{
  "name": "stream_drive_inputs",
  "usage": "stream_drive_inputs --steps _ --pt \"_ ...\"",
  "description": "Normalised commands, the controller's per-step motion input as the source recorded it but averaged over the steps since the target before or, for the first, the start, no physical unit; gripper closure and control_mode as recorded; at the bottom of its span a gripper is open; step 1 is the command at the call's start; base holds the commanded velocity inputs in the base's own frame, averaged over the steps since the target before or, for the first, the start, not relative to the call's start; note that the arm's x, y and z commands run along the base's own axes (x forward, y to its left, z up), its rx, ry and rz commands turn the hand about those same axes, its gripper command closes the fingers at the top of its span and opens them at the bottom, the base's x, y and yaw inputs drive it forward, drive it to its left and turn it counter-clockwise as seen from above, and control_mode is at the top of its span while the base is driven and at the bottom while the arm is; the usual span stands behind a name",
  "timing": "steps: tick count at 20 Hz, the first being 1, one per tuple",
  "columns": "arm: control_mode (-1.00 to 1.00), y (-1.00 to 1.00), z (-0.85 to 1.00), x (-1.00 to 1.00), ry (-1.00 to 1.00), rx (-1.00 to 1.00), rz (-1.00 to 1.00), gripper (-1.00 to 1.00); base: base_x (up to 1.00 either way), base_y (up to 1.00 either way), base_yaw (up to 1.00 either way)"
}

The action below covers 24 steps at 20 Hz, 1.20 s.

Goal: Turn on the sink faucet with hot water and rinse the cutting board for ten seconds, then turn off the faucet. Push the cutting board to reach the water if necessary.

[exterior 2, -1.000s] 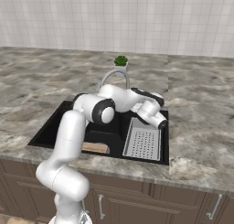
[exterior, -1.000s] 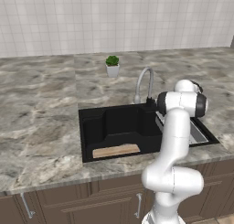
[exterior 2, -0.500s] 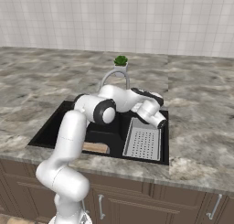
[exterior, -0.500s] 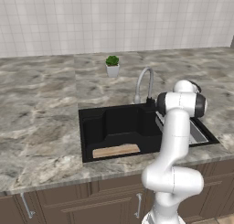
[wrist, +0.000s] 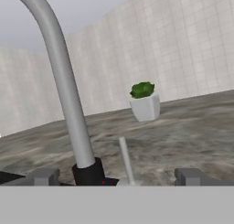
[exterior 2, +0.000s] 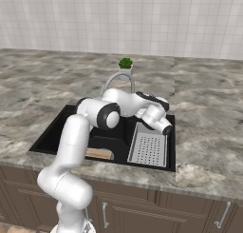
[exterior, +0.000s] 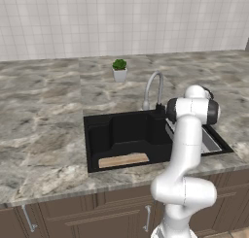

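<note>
- The gripper [wrist: 117, 176] sits low at the foot of the faucet [wrist: 64, 81], its two fingers spread wide apart and holding nothing.
- In the hand view one fingertip [wrist: 43, 176] shows at the lower left and the other at the lower right, with the faucet's dark base [wrist: 89, 173] between them, nearer the left one.
- A thin grey handle [wrist: 125, 161] rises between the fingers, just right of the dark base; whether either finger touches it cannot be told.
- The faucet's grey spout climbs from right in front of the gripper and arches away up and to the left in the hand view.
- Beyond the gripper, farther back on the marble counter [exterior: 44, 115], stands a small potted plant [wrist: 145, 101] in a white pot, well short of the tiled wall [exterior: 121, 18].
- From the left base view the faucet [exterior: 153, 89] stands at the back edge of the sink [exterior: 126, 130], and the arm's wrist is tucked just beside its base.
- The cutting board [exterior: 123, 160] lies flat on the sink floor along the front wall, well apart from the gripper, on the near side of the basin.
- In the right base view the board [exterior 2: 98, 153] is partly hidden behind the arm.
- A grey perforated drainer tray [exterior 2: 148, 149] lies in the right part of the sink, below and just beside the hand.
</note>
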Motion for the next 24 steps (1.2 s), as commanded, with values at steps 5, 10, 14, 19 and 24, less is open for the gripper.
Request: stream_drive_inputs --steps 5,10,14,19,24 --pt "-1.0 0.03 0.0 0.01 0.03 -0.03 -0.08 -1.0 0.0 0.0 0.0" --pt "-1.0 0.0 0.0 0.08 0.01 0.0 -0.01 -1.0 0.0 0.0 0.0" --pt "-1.0 0.0 0.0 0.14 0.0 0.0 0.0 -1.0 0.0 0.0 0.0" --pt "-1.0 0.0 0.0 0.1 0.0 0.0 0.0 -1.0 0.0 0.0 0.0" --pt "-1.0 0.0 0.0 0.01 0.03 0.0 -0.02 -1.0 0.0 0.0 0.0"
